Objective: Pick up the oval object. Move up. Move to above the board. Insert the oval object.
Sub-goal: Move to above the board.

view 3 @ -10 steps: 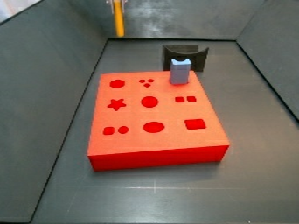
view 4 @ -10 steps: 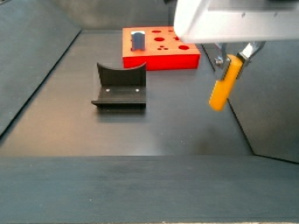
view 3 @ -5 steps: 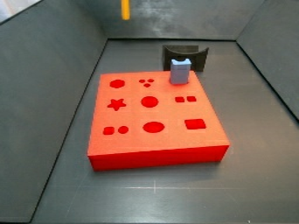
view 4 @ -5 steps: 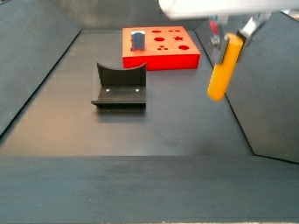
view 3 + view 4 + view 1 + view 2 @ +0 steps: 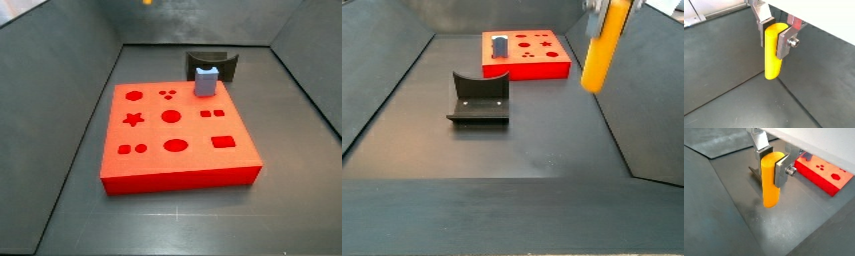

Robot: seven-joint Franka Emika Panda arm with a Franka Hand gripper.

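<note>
My gripper is shut on the oval object, a slim yellow-orange peg that hangs upright between the silver fingers. Both wrist views show this, the other gripper point being and the peg. In a side view the peg is high in the air near the right wall, its top and the gripper cut off by the frame edge. In a side view only its tip shows. The red board with its cutouts lies flat on the floor, off to one side of the peg.
A grey-blue block stands in the board's far edge, also seen in a side view. The dark fixture stands on the floor beside the board. Grey walls enclose the floor.
My gripper has risen with the peg in it. The peg now sits higher in both side views and the gripper body has left the frame.
</note>
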